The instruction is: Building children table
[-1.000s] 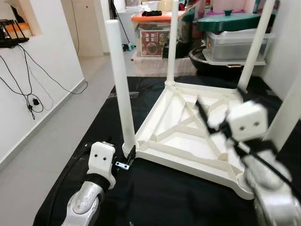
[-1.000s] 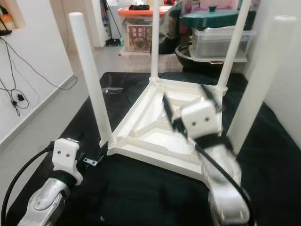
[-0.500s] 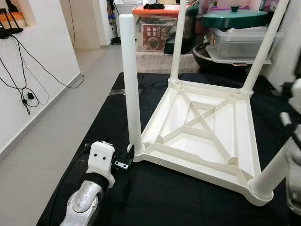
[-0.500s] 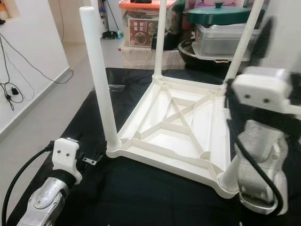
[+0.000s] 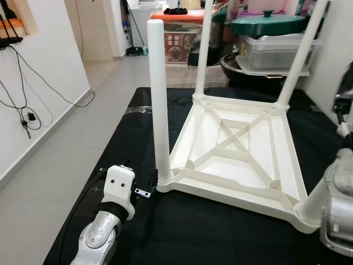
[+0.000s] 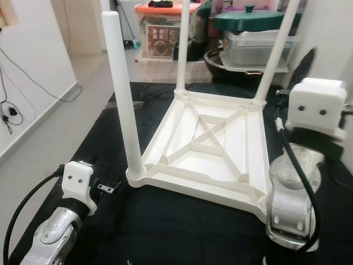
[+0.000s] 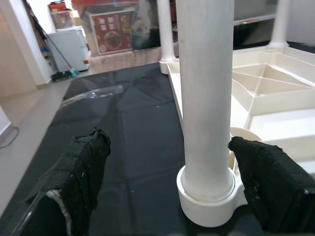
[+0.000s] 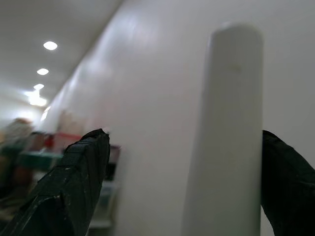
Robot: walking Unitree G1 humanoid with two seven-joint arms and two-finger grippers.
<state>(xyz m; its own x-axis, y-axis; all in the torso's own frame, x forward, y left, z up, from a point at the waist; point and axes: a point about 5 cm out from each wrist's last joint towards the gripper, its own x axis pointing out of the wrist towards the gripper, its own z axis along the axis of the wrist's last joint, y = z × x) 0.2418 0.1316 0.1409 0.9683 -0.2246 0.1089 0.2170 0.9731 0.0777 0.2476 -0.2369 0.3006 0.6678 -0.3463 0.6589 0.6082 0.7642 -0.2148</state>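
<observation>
A white plastic children's table (image 5: 237,149) lies upside down on a black mat (image 5: 209,232), its four legs pointing up. My left gripper (image 5: 148,190) rests low on the mat at the foot of the near-left leg (image 5: 159,99). It is open; in the left wrist view the leg (image 7: 206,98) stands between the black fingers (image 7: 81,172), untouched. My right arm (image 6: 292,199) is raised at the near-right corner, in front of the near-right leg (image 5: 315,196). In the right wrist view my right gripper (image 8: 184,157) is open around the leg's rounded top (image 8: 231,123).
Beyond the mat stand an orange-lidded box (image 5: 185,33) and clear storage tubs with a green-lidded pot (image 5: 273,25). A white wall with hanging cables (image 5: 27,94) runs along the left, with bare floor (image 5: 66,165) between it and the mat. A clear wrapper (image 5: 138,110) lies on the mat.
My right arm has swung from above the table's underside out to the right and up to the near-right leg's top. The camera shifted slightly. The left arm has stayed put.
</observation>
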